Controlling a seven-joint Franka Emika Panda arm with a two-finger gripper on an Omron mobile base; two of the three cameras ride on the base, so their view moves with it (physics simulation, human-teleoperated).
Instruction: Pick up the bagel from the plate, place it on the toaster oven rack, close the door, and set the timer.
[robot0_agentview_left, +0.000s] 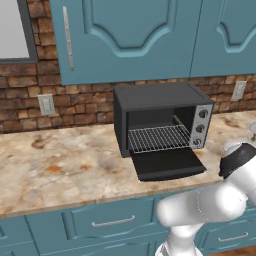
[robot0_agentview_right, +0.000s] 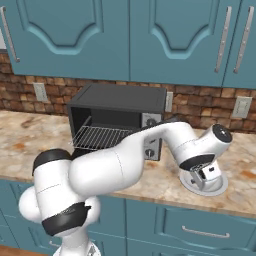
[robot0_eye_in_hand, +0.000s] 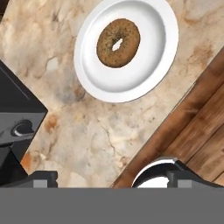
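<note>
Hand view is showing the gripper (robot0_eye_in_hand: 107, 178), jaws spread and empty, hovering above the bagel (robot0_eye_in_hand: 118, 42) lying on the plate (robot0_eye_in_hand: 148, 74) right of the toaster oven (robot0_agentview_left: 162, 120), needing descent to grasp.

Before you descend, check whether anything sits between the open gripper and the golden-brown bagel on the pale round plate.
Nothing visible does. The golden-brown bagel lies alone on the pale round plate, uncovered, with bare marble counter between it and the open gripper. The black toaster oven stands off to one side.
</note>
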